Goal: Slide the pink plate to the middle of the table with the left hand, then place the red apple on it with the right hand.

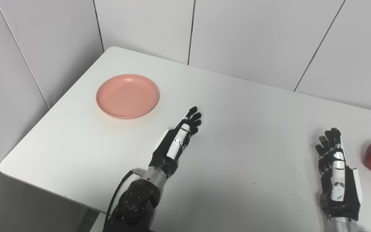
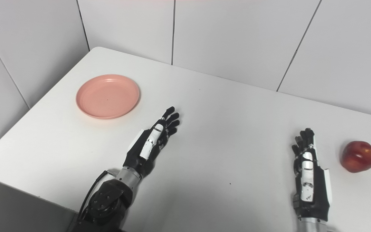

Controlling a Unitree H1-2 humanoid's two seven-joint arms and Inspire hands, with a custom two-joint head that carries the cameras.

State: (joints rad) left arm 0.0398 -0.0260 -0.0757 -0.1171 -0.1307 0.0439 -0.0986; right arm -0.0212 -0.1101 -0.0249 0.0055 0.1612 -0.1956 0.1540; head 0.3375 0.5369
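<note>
Beyond the empty, straight-fingered left hand point(image 1: 176, 139) lies the pink plate point(image 1: 127, 96), well apart

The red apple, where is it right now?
The red apple sits on the white table at the far right of both eye views, just right of the open right hand, untouched, far from the pink plate.

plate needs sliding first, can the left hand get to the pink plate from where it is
Probably yes: the left hand is open, empty and apart from the pink plate, with only bare table between them.
</note>
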